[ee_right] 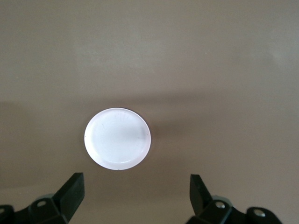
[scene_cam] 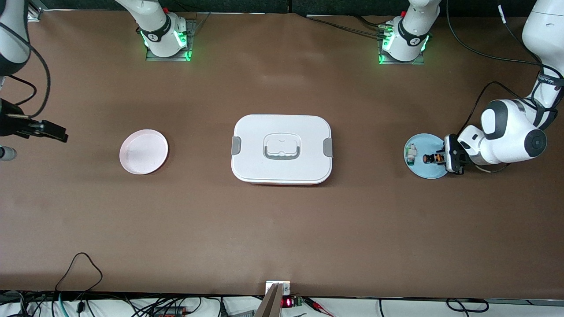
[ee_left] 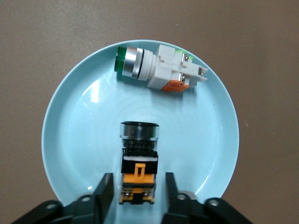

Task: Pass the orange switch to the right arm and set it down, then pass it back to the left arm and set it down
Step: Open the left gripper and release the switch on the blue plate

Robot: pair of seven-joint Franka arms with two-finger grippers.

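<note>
The orange switch (ee_left: 138,163) lies on its side on the blue plate (ee_left: 70,140), between the two fingers (ee_left: 103,193) of the left pincer (scene_cam: 442,159). In the left wrist view a narrow gap shows on each side of the switch, so the fingers stand close around it but do not press it; the left pincer is released. Its black round head points away from the pincer, toward the middle of the plate. Just past that head, on the same plate and apart from the orange switch, lies the green switch (ee_left: 159,70), white with a green cap.

The blue plate sits on the brown bench (scene_cam: 282,229) at the left arm's end. From the left pincer toward the middle of the bench stands the box (scene_cam: 282,149), white, with its lid on and grey clips on its sides. Still farther from the left pincer, near the right arm's end, is the pink plate (scene_cam: 143,151).

The right pincer (scene_cam: 48,130) waits in the air over the bench at the right arm's end, well apart from the pink plate. Its fingers (ee_right: 70,193) are spread wide and hold nothing.
</note>
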